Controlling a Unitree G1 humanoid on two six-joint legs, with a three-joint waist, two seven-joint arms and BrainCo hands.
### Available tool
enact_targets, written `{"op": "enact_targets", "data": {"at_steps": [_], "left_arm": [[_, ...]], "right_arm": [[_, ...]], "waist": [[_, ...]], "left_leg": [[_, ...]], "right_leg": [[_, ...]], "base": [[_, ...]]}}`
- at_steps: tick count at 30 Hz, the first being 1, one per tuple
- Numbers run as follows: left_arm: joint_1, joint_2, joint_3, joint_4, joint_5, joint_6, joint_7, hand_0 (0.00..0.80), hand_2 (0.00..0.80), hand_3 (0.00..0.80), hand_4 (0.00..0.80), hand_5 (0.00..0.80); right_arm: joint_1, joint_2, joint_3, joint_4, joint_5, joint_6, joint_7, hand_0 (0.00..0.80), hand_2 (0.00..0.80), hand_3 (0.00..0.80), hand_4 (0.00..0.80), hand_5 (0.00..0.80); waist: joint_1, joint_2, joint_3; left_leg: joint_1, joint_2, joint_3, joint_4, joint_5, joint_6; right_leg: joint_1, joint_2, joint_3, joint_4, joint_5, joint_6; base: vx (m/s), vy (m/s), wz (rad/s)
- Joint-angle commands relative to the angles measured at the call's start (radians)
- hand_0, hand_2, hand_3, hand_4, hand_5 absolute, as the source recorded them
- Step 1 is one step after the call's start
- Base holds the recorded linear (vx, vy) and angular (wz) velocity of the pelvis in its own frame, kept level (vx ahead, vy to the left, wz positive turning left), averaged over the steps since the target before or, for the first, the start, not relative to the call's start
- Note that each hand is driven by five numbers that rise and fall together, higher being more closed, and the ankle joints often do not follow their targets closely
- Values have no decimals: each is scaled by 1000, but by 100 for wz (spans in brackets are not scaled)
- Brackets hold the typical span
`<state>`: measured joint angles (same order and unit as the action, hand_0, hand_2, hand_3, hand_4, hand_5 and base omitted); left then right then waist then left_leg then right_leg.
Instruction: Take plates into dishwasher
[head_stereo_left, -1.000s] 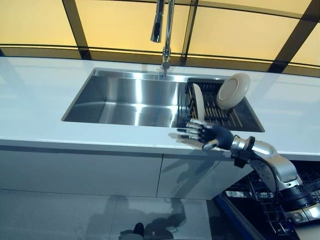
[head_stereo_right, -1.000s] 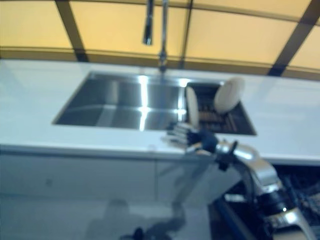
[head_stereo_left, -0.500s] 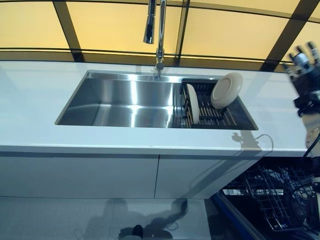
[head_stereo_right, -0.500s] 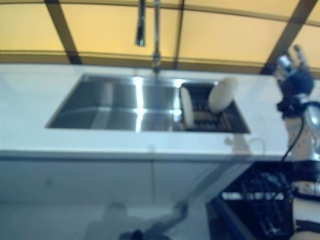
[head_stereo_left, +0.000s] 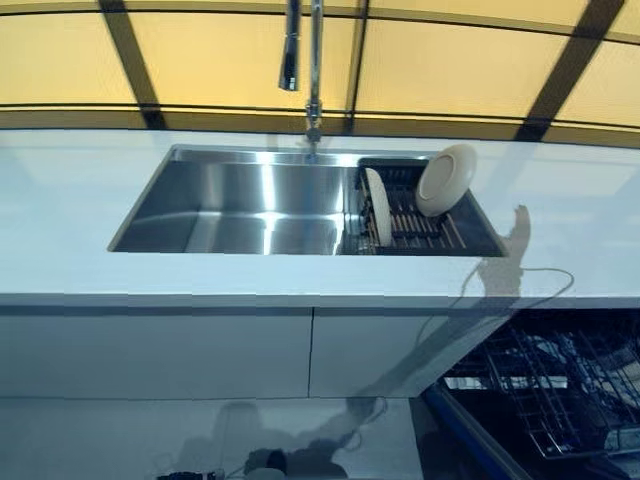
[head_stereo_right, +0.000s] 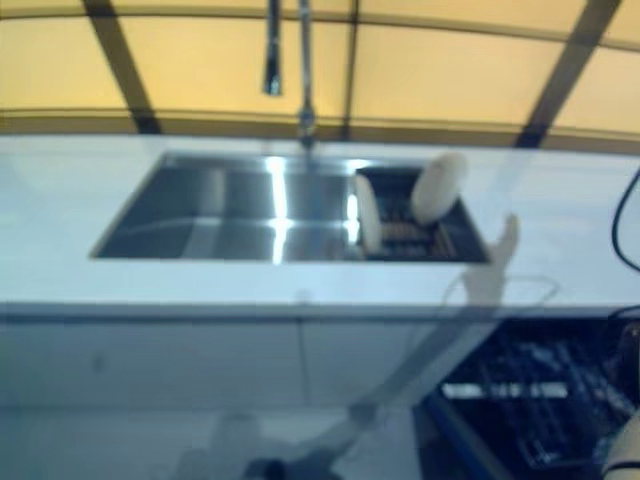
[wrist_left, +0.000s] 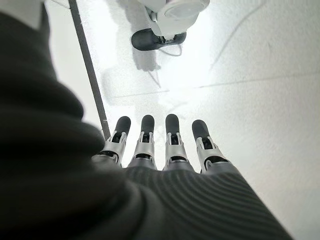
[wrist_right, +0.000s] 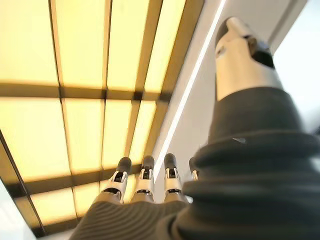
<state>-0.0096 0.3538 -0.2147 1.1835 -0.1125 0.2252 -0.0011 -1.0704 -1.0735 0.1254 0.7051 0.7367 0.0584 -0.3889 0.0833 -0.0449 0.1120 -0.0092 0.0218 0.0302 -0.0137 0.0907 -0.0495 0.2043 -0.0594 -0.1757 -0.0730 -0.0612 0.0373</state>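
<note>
Two cream plates stand in a black dish rack (head_stereo_left: 455, 232) at the right end of the steel sink (head_stereo_left: 240, 205). One plate (head_stereo_left: 378, 206) stands upright and edge-on at the rack's left. The other plate (head_stereo_left: 445, 180) leans at the rack's far side, its face showing. The dishwasher's dark wire rack (head_stereo_left: 560, 385) is pulled out at the lower right, below the counter. Of my hands, only the left one's fingertips show in the eye views, at the bottom edge. My right hand (wrist_right: 145, 182) is raised before the yellow wall panels, fingers straight and holding nothing. My left hand (wrist_left: 167, 145) hangs over the pale floor, fingers straight, empty.
A tall tap (head_stereo_left: 312, 70) rises behind the sink. The white counter (head_stereo_left: 70, 230) runs to both sides, with white cabinet fronts (head_stereo_left: 160, 350) below. Yellow panels with dark bars (head_stereo_left: 220, 55) back the counter.
My right hand has left the counter's front edge by the rack, swung up to the right, and gone out of the eye views. The camera has shifted a little.
</note>
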Motion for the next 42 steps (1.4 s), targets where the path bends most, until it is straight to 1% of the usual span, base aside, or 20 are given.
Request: {"op": "enact_targets", "data": {"at_steps": [1,2,4,6,8,9,11,13,16,18,20,23,30,32,36,37,39,40,41,42], "left_arm": [[6,25,-45,10,-32,0,5,0,0,0,0,0],[6,26,-42,9,-35,0,5,0,0,0,0,0],[-9,46,-33,7,-64,5,9,0,0,0,0,0],[-33,67,-42,10,-55,14,1,0,0,0,0,0],[-45,74,-57,21,-54,13,7,0,0,0,0,0],[-53,79,-61,27,-51,20,12,0,0,0,0,0],[-64,85,-65,28,-51,36,18,0,0,0,0,0],[-77,94,-66,26,-44,56,16,0,0,0,0,0],[-91,104,-54,21,-52,76,21,0,0,0,0,0],[-95,110,-39,20,-54,85,28,0,0,0,0,0],[-92,93,-37,6,-71,94,37,0,0,0,0,0],[-90,72,-55,4,-38,97,-10,0,0,0,0,0],[-53,41,-70,68,-27,53,7,0,0,0,0,0],[-45,45,-68,75,-27,49,6,0,0,0,0,0],[-19,55,-48,71,-65,49,37,0,0,0,0,0],[-20,59,-39,68,-84,51,48,0,0,0,0,0],[-31,61,-30,71,-103,53,54,0,0,0,0,0],[-35,60,-30,70,-107,49,50,0,0,0,0,0],[-41,56,-32,62,-111,47,45,0,0,0,0,0],[-48,50,-34,45,-119,53,42,0,0,0,0,0]], "right_arm": [[-48,-33,78,2,26,100,83,0,0,0,0,0],[-47,-30,78,9,27,108,90,0,0,0,0,0],[-54,-1,87,55,68,195,105,0,0,0,0,0],[-45,4,88,83,64,267,100,0,0,0,0,0],[-40,7,100,116,64,298,96,0,0,0,0,0],[-48,14,108,142,68,299,118,0,0,0,0,0],[-64,33,117,168,43,333,123,0,0,0,0,0],[-87,34,141,193,55,357,131,0,0,0,0,0],[-111,25,155,198,39,377,145,0,0,0,0,0],[-104,22,147,187,11,379,143,0,0,0,0,0],[-98,27,163,164,-16,414,118,0,0,0,0,0],[-98,19,159,195,17,408,75,0,0,0,0,0],[-112,55,169,282,-28,410,42,0,0,0,0,0],[-118,71,173,288,-28,412,44,0,0,0,0,0],[-142,117,193,278,-30,418,61,0,0,0,0,0],[-156,131,201,278,-52,417,72,0,0,0,0,0],[-191,136,237,315,-80,407,128,0,0,0,0,0],[-203,137,257,328,-96,405,149,0,0,0,0,0],[-212,135,279,336,-98,401,161,0,0,0,0,0],[-214,133,293,337,-86,400,172,0,0,0,0,0]], "waist": [[40,-17,-20],[41,-17,-21],[42,-16,-26],[33,-15,-23],[14,12,-8],[2,21,-1],[-14,20,9],[-35,16,12],[-79,-2,29],[-85,-9,35],[-79,-16,21],[-72,-22,8],[-61,-22,-12],[-58,-18,-9],[-35,-6,0],[-33,-6,-1],[-36,-15,-9],[-34,-20,-8],[-23,-23,2],[-9,-21,10]], "left_leg": [[-61,16,14,31,-7,-25],[-57,14,21,31,-10,-22],[-41,-1,57,24,-25,11],[-36,-28,67,24,-25,45],[2,-29,50,4,-24,55],[28,-29,37,-11,-25,54],[63,-28,21,-39,-25,46],[99,-22,-2,-59,-40,37],[170,-37,-37,-68,-122,43],[180,-28,-32,-48,-157,48],[159,-15,-12,-23,-145,36],[157,-1,3,-18,-147,28],[180,18,24,-27,-152,7],[191,17,38,-31,-154,8],[208,36,114,-35,-138,3],[208,38,124,-24,-144,1],[193,30,116,67,-173,-6],[162,32,105,153,-160,-17],[92,36,69,260,-104,-38],[33,44,40,272,-59,-59]], "right_leg": [[4,-63,-19,89,9,45],[3,-69,-23,92,10,48],[-14,-96,-47,146,0,61],[-67,-122,-51,323,67,79],[-180,-126,-21,523,119,85],[-224,-114,-5,551,116,81],[-251,-93,12,479,100,77],[-252,-65,37,322,93,74],[-352,-68,75,135,221,107],[-350,-81,77,141,209,103],[-297,-63,78,110,193,91],[-252,-58,71,76,182,84],[-194,-69,57,41,172,90],[-200,-82,35,56,174,99],[-208,-128,-84,122,169,117],[-202,-123,-84,104,168,111],[-199,-103,-62,97,152,82],[-194,-96,-53,98,143,66],[-174,-84,-33,92,136,49],[-146,-75,-18,75,131,45]], "base": [[128,147,1],[115,174,3],[98,182,-5],[91,187,-13],[149,201,0],[215,90,8],[256,-79,9],[268,-214,9],[225,-221,11],[180,-182,22],[109,-137,34],[133,-98,19],[146,-13,6],[108,2,-10],[72,-30,-26],[63,-61,-63],[84,-37,-63],[81,-12,-28],[81,37,1],[96,109,11]]}}
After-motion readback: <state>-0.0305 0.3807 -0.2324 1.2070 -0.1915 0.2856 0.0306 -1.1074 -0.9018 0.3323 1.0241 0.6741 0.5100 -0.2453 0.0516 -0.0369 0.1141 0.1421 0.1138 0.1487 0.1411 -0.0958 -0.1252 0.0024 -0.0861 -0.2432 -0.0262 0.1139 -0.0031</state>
